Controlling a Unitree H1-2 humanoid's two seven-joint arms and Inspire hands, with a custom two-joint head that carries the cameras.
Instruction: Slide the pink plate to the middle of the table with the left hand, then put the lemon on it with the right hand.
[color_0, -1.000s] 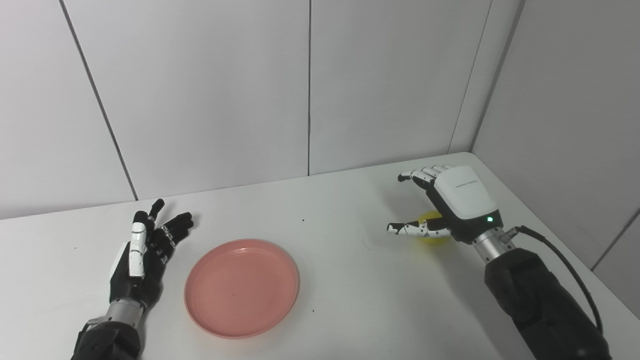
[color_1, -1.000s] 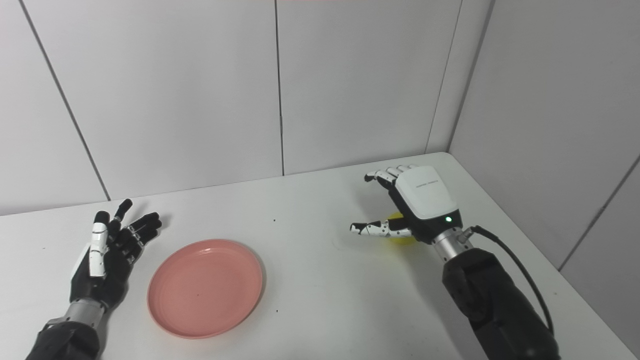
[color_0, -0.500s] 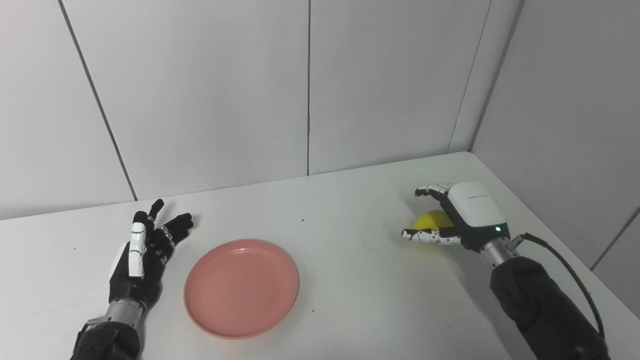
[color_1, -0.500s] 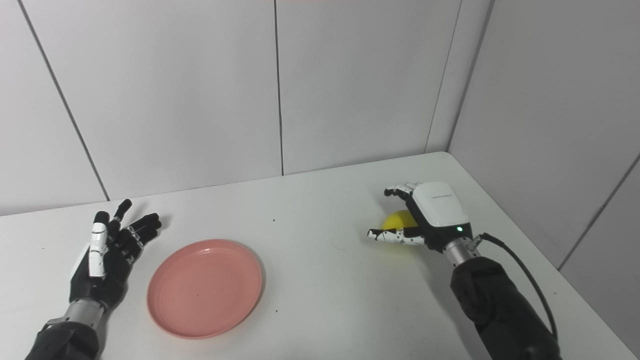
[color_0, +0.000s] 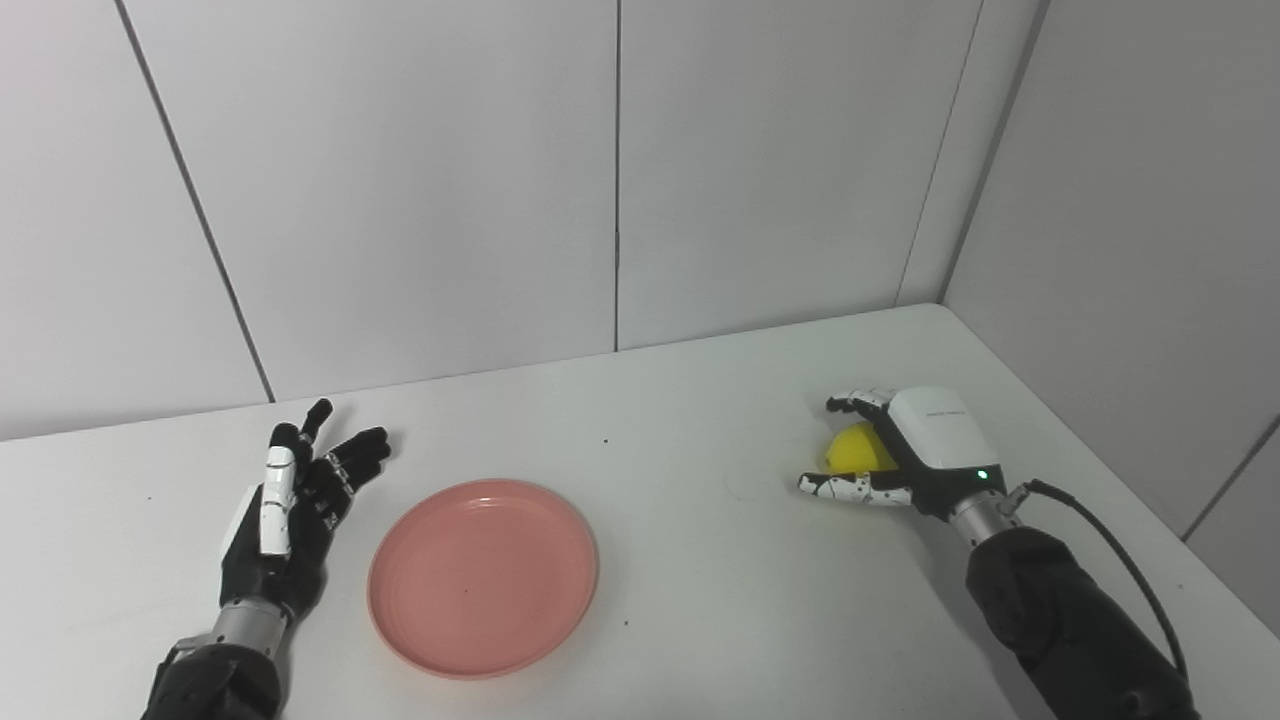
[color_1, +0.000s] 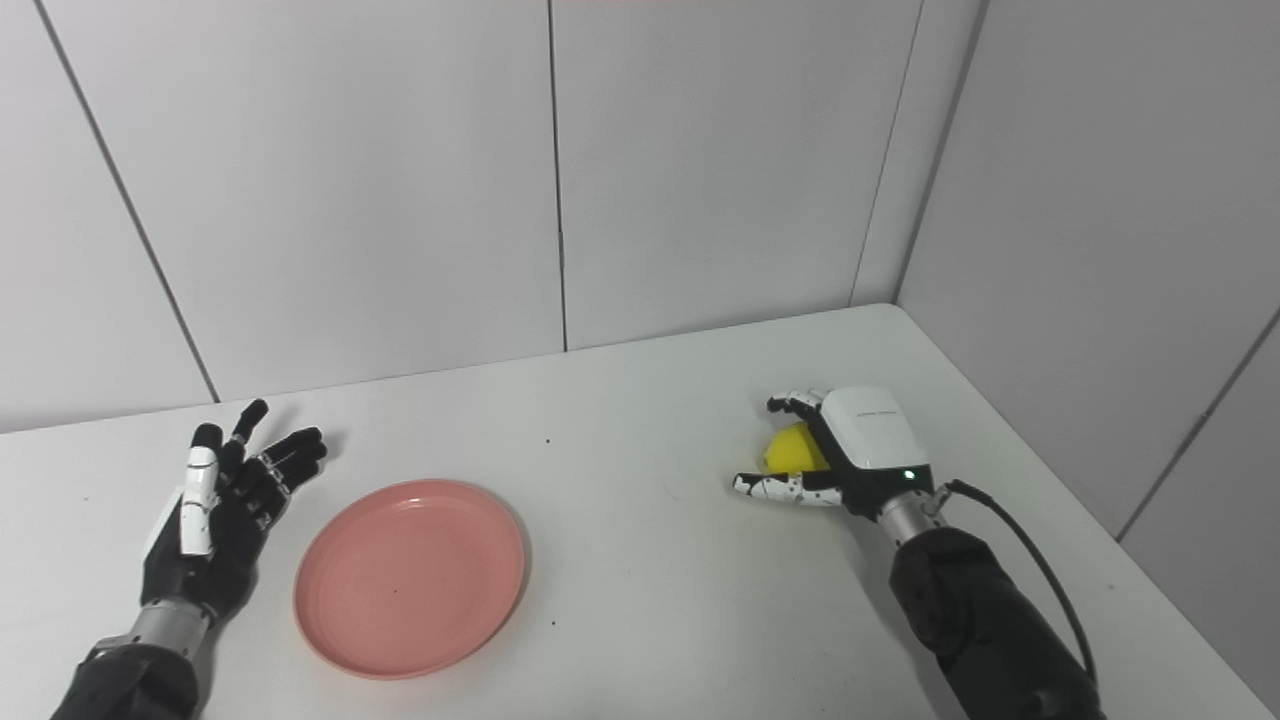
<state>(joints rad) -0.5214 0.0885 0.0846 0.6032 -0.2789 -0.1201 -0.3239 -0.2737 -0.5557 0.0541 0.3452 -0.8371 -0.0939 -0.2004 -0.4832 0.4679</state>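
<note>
Black-and-white hands: right hand (color_0: 925, 455) white-backed, green light, black cable; left hand (color_0: 285, 520); dark sleeves.

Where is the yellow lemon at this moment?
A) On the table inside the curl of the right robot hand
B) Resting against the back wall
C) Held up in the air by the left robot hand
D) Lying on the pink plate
A: the lemon sits on the table between the fingers and thumb of the right robot hand, far from the pink plate, which holds nothing.

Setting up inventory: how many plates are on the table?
1. The round pink plate lies left of the table's middle, beside the open left hand; none seem hidden.
</note>
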